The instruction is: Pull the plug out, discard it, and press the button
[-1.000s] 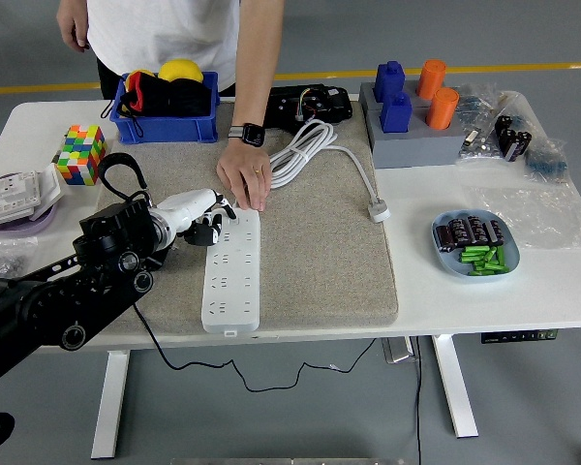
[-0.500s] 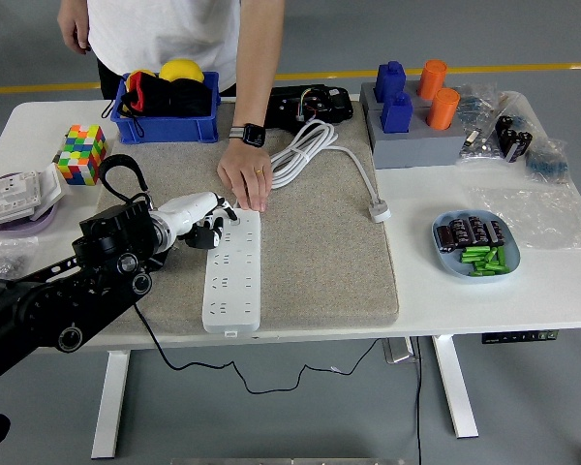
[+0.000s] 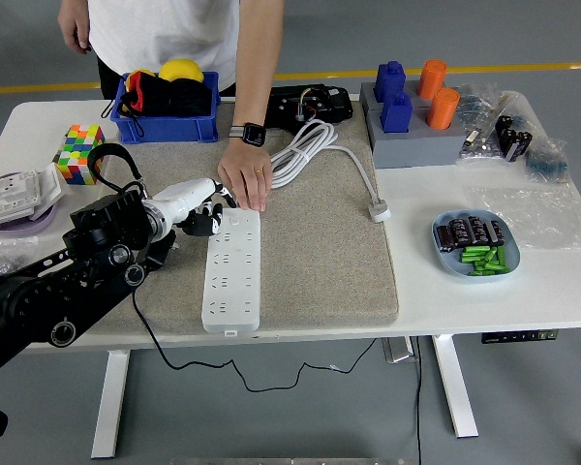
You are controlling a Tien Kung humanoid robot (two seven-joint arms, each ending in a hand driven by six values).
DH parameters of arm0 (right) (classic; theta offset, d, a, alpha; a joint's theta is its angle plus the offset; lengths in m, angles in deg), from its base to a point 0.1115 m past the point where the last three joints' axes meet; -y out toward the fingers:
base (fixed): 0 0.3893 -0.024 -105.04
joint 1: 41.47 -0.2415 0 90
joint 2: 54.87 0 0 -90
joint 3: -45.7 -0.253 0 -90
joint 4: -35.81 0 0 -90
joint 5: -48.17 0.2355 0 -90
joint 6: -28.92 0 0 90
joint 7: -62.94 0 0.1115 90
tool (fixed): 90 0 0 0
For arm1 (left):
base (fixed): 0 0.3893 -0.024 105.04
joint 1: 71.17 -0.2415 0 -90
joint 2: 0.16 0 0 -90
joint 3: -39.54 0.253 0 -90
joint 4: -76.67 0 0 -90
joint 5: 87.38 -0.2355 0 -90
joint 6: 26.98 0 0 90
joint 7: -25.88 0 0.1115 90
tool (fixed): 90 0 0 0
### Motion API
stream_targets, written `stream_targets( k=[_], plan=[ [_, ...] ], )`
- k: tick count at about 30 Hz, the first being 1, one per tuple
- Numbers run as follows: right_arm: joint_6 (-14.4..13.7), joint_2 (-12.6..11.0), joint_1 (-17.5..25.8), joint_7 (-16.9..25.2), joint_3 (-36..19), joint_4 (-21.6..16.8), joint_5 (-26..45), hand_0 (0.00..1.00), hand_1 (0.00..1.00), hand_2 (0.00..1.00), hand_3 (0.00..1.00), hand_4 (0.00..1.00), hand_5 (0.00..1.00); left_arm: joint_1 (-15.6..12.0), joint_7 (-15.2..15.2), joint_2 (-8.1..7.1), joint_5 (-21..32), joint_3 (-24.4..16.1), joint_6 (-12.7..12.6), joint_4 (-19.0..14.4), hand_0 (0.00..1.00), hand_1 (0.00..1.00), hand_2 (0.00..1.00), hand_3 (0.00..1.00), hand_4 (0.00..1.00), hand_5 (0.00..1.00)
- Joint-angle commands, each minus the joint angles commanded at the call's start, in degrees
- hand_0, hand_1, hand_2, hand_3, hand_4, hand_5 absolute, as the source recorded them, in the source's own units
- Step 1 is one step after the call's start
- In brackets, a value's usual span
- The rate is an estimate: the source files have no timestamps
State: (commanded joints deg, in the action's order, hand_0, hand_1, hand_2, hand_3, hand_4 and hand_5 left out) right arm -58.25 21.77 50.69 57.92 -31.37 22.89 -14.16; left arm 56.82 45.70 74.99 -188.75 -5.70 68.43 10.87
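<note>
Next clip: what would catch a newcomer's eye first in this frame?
The black left arm reaches in from the lower left, its left hand closed on a black plug beside the white power strip on the grey mat. A person's hand presses down the strip's far end.

The left arm (image 3: 53, 291) is black and built of chunky segments, with round silver-rimmed joint caps set into its side. A thin black cable loops up in an arc above the wrist. The left hand (image 3: 189, 205) has a white shell over the back and dark fingers (image 3: 205, 221). The person (image 3: 165, 34) at the far side of the bench wears a white short-sleeved top over dark trousers, a black smartwatch (image 3: 248, 135) with a square face on the wrist, and a ring on one finger.
</note>
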Motion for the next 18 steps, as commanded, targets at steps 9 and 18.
stream_targets(
  k=[9,18],
  plan=[
    [-0.03,0.04,0.0,0.0,-0.07,0.01,-0.1,0.733,0.678,0.66,0.634,0.745,0.593,-3.4,-3.0,-0.52,-4.62,-9.63,-1.91,-2.94,0.183,0.214,0.372,0.734,0.626,0.002],
    [-0.07,0.25,0.06,-0.02,-0.25,0.04,-0.39,0.733,0.678,0.66,0.634,0.745,0.595,-12.27,-7.65,-0.24,-4.84,-23.37,-5.74,-6.22,0.624,0.663,0.657,0.811,0.669,0.002]
  ],
)
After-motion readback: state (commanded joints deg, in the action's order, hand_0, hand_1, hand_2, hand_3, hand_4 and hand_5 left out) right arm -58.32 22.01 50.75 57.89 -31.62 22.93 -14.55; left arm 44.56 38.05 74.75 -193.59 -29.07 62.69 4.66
